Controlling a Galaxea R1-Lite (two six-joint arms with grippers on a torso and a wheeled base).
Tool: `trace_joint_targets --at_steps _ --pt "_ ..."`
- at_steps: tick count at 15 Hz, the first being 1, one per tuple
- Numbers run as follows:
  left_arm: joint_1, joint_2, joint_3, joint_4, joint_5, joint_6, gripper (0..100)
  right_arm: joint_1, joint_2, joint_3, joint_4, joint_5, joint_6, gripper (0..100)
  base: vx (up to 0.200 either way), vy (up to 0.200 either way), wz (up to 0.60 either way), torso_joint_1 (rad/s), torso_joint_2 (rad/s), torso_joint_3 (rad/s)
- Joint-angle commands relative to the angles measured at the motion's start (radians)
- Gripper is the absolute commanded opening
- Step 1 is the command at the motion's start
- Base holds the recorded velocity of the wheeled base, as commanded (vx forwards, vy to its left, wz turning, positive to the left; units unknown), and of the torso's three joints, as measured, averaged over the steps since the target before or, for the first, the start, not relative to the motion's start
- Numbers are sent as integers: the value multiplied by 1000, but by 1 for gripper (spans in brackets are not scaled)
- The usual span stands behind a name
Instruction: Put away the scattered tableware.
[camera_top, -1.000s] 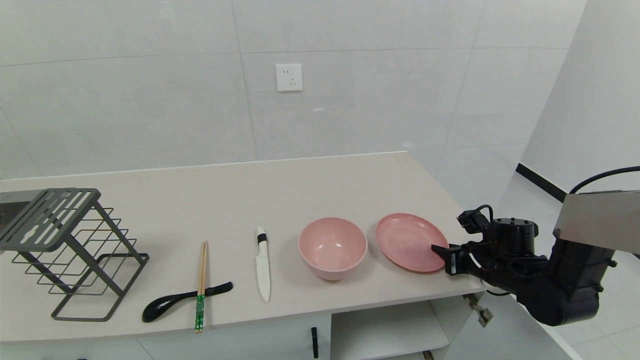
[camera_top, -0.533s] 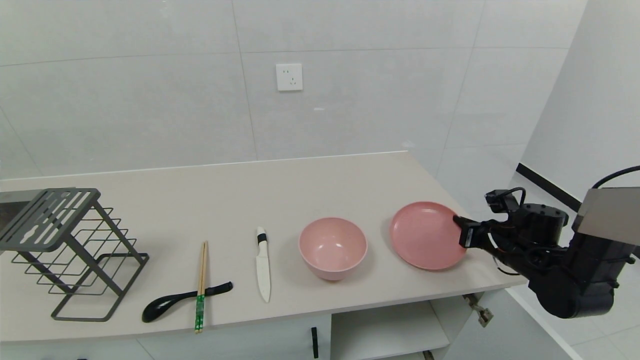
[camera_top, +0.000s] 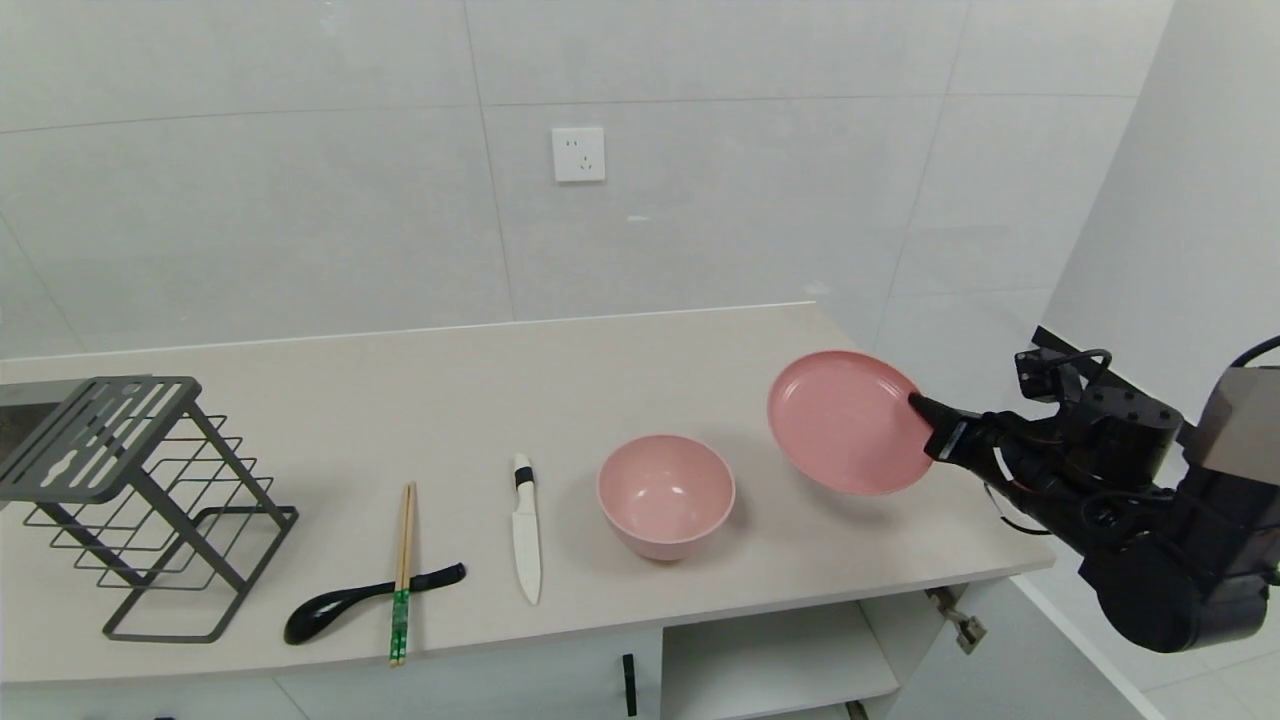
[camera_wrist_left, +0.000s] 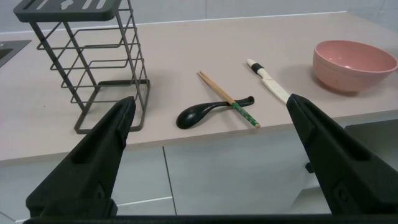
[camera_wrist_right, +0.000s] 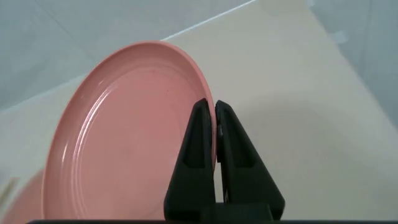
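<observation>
- The right hand (camera_top: 918, 405) is closed on the pink plate (camera_top: 845, 425). Its two fingers pinch the rim on the plate's right side, one on the upper face and one beneath.
- In the right wrist view the fingers (camera_wrist_right: 200, 134) meet on the rim of the plate (camera_wrist_right: 124, 124), which spreads away from the hand beyond the fingertips.
- The plate is clear of the surface (camera_top: 500, 390), tilted, hanging out to the left of the right hand over the surface's right end, with its shadow below it.
- The pink bowl (camera_top: 665, 490) stands upright on the surface, left of the right hand and lower, just past the plate's far rim and not touching it.
- Farther left of that hand lie the white knife (camera_top: 525, 535), then the chopsticks (camera_top: 402, 570) laid across the handle of the black spoon (camera_top: 360, 598), and farthest off the dark wire rack (camera_top: 130, 480).
- The left hand (camera_wrist_left: 209, 109) is open, its fingers spread wide with nothing between them, held off the front edge of the surface.
- Ahead of the left hand the spoon (camera_wrist_left: 199, 114) and chopsticks (camera_wrist_left: 229, 99) are nearest, with the knife (camera_wrist_left: 268, 81) and bowl (camera_wrist_left: 354, 62) to one side and the rack (camera_wrist_left: 93, 62) to the other.
</observation>
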Motion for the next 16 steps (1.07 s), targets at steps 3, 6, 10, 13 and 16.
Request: trace_joint_targets --at_steps 3,6,10,13,16 --pt "2 1 0 0 0 0 100 92 -207 123 -2 0 223 0 0 0 0 0 0 0" --pt "0 1 0 0 0 0 100 168 -365 239 -2 -2 244 0 0 0 0 0 0 0" --pt "0 1 0 -2 -1 2 100 165 -524 377 -2 -5 231 0 0 0 0 0 0 0" --pt "0 1 0 -3 -4 -3 100 162 -547 385 -2 -6 226 0 0 0 0 0 0 0" --pt "0 1 0 -5 -1 -29 100 118 -530 408 -2 -2 226 0 0 0 0 0 0 0"
